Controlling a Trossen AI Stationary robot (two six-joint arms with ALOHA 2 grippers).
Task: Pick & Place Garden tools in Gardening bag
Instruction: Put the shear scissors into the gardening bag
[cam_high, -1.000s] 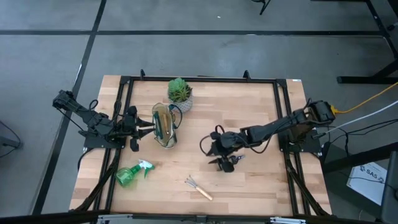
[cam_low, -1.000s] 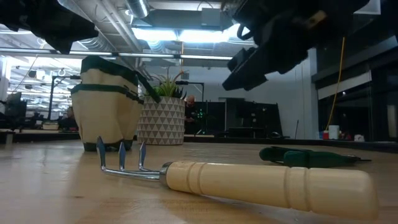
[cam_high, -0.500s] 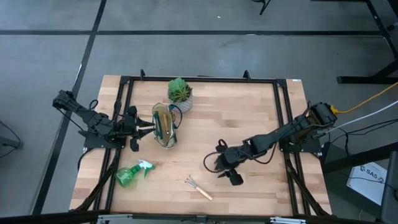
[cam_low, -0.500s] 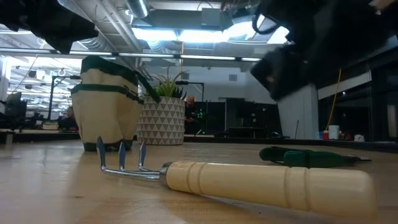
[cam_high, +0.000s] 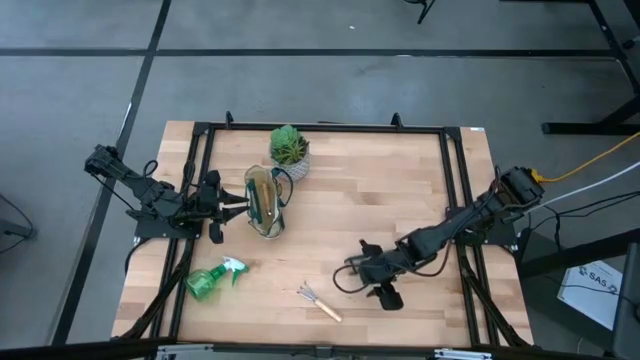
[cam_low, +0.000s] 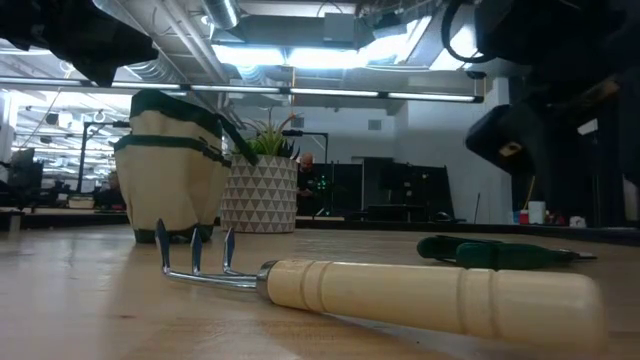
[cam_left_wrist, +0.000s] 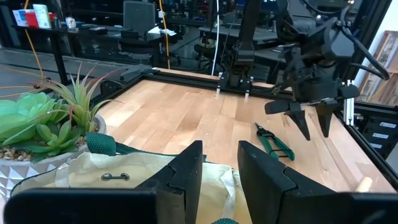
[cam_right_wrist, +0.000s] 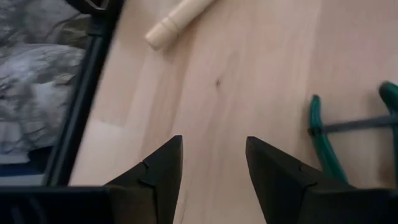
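Note:
The cream gardening bag (cam_high: 265, 200) with green trim stands upright at the table's left, and my left gripper (cam_high: 240, 206) is at its left rim. Green-handled pruning shears (cam_left_wrist: 273, 142) lie flat on the table at centre right. My right gripper (cam_high: 378, 280) hangs open above bare wood just beyond the shears, toward the near edge, tilted downward. The wooden-handled mini rake (cam_high: 320, 302) lies near the front edge. To its left, the green spray bottle (cam_high: 212, 280) lies on its side. My left gripper reaches the bag's left rim (cam_left_wrist: 217, 186) level, from the table's left. Cream canvas and a bit of green trim run between its two fingers (cam_left_wrist: 186, 177). The place of contact is cut off by the picture's bottom edge. The bag stands upright on the table.
A potted green plant (cam_high: 289, 150) in a white patterned pot stands just behind the bag. A black metal frame (cam_high: 460, 200) runs along the table's left, right and far sides. Bare wood (cam_high: 400, 190) fills the table's middle and far right.
My right gripper has swung from above the shears toward the table's near edge and slightly right, sinking a little and rolling at the wrist; its fingers stay open. The shears, rake and bag have not moved.

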